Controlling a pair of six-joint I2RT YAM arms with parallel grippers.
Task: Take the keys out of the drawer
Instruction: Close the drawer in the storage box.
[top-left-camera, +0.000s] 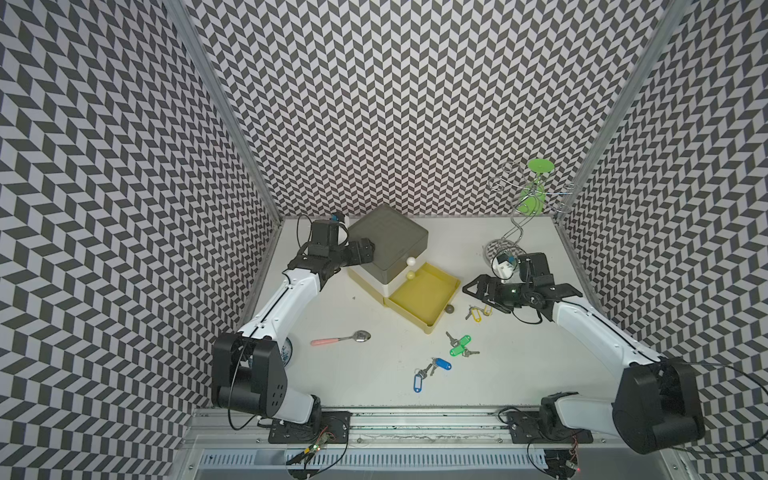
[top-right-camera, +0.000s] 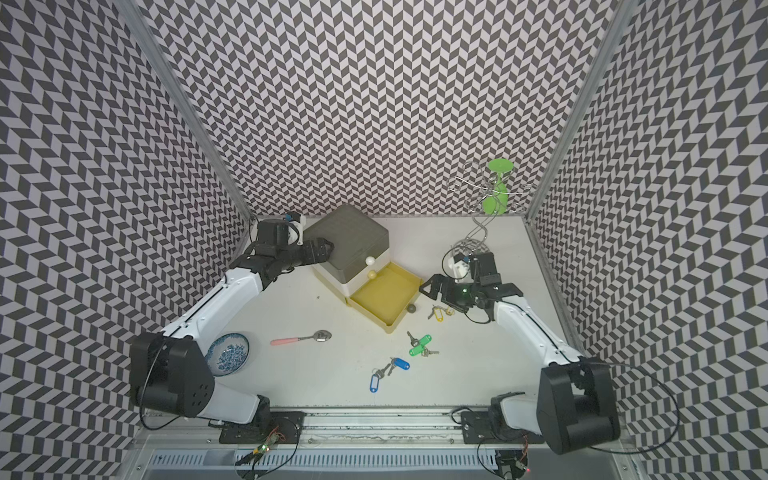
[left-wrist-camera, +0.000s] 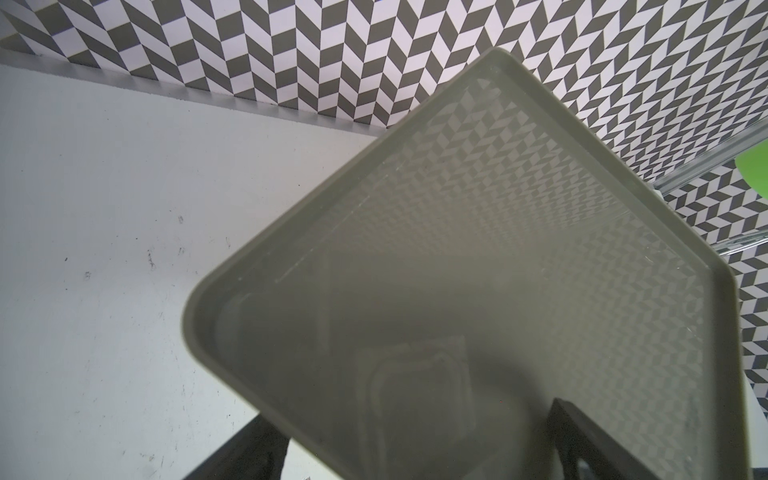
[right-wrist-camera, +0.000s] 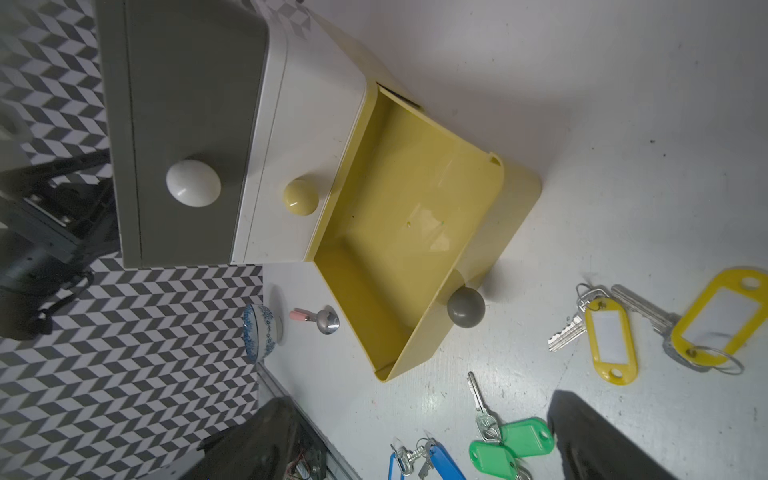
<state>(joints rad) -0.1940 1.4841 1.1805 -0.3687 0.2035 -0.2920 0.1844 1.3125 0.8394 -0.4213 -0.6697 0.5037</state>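
Observation:
The yellow drawer (top-left-camera: 419, 295) stands pulled out from the bottom of the grey-topped drawer unit (top-left-camera: 390, 241), and its floor is bare. All the keys lie on the white table. Yellow-tagged keys (top-left-camera: 478, 313) rest just right of the drawer's grey knob (top-left-camera: 449, 308). Green-tagged keys (top-left-camera: 460, 345) and blue-tagged keys (top-left-camera: 432, 370) lie nearer the front. My right gripper (top-left-camera: 482, 297) hovers open right beside the yellow-tagged keys (right-wrist-camera: 611, 336), with nothing between its fingers. My left gripper (top-left-camera: 363, 249) is at the unit's grey top, its fingers (left-wrist-camera: 582, 436) wide apart astride the edge.
A pink-handled spoon (top-left-camera: 338, 340) lies on the table left of the drawer. A blue-patterned bowl (top-right-camera: 227, 353) sits by the left arm's base. A wire stand with green discs (top-left-camera: 528, 199) rises at the back right, close behind my right wrist. Patterned walls close three sides.

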